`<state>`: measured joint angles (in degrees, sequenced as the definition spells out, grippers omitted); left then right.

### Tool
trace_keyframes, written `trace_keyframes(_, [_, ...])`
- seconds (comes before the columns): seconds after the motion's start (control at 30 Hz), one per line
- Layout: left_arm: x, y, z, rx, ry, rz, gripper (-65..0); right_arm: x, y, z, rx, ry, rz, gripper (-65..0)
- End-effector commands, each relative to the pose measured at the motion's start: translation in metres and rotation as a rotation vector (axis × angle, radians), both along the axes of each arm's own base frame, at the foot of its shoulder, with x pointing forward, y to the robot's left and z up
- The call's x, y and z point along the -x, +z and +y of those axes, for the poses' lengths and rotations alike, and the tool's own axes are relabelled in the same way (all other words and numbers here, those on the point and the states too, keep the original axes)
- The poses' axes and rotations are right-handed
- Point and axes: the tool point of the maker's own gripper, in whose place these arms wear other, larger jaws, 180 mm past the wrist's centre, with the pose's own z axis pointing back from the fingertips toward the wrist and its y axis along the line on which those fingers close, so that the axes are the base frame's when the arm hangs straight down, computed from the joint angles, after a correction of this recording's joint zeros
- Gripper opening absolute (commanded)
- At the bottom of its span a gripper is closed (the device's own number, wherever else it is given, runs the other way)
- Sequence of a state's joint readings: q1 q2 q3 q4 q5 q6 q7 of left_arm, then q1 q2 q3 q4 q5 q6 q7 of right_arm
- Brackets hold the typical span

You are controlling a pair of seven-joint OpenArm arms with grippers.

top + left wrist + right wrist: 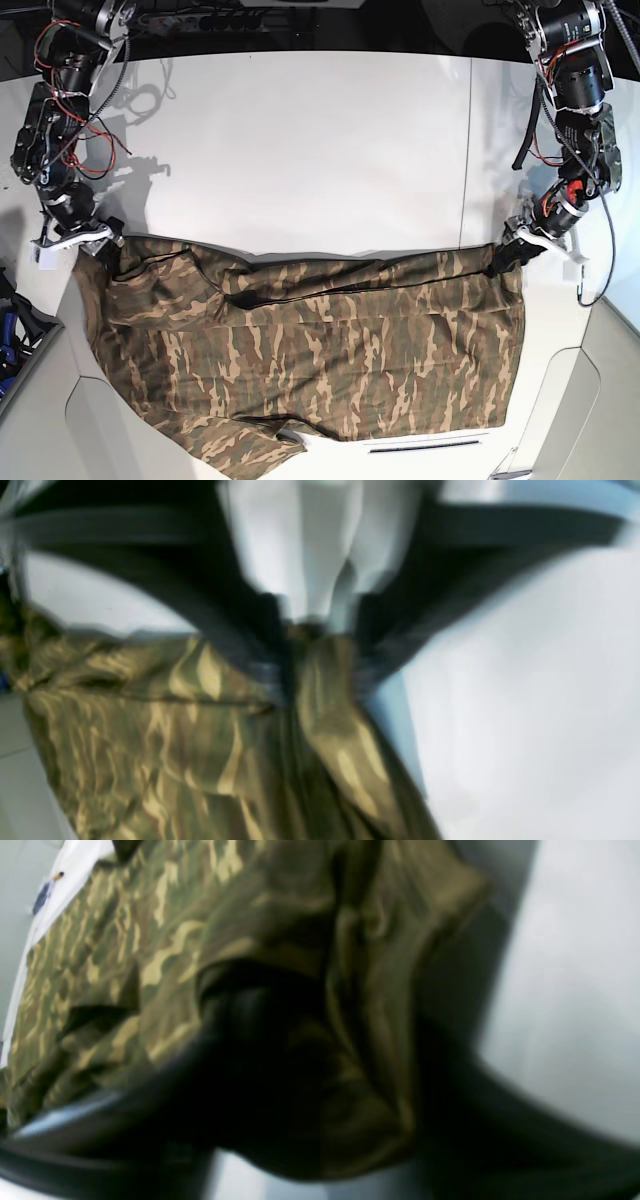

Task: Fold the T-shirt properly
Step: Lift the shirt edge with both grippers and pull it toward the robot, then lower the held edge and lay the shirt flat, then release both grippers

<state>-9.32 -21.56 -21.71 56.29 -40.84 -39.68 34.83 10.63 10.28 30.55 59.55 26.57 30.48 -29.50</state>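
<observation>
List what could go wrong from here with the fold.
1. The left gripper pinches only a narrow bunch of the T-shirt, so it may slip out.
2. Cloth drapes over the right gripper and could snag on release.
3. The shirt's lower part lies on the table; dragging could pull the fold askew.

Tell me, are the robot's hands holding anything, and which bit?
Yes. Both hold the T-shirt. The left gripper pinches one end of its far edge, and the right gripper pinches the other end. The shirt hangs stretched between them.
</observation>
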Motion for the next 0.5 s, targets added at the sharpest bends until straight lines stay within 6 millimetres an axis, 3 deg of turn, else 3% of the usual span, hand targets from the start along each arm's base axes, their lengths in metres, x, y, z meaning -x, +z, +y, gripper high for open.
trace_keyframes(0.0, [-0.008,0.011,0.005,-0.011,-0.004,-0.029,-59.8,-0.001,0.001,-0.003,0.021,0.010,0.016,-53.3])
trace_keyframes(0.07, [-0.007,0.011,0.005,-0.011,-0.004,-0.028,-65.0,-0.001,0.001,-0.003,0.020,0.013,0.013,-63.9])
trace_keyframes(0.1, [-0.007,0.012,0.006,-0.013,-0.004,-0.028,-65.0,-0.002,0.003,-0.002,0.021,0.024,0.006,-65.0])
trace_keyframes(0.47, [-0.003,0.037,0.028,0.002,-0.037,-0.006,-65.0,0.005,0.022,0.008,0.019,0.125,0.046,-65.0])
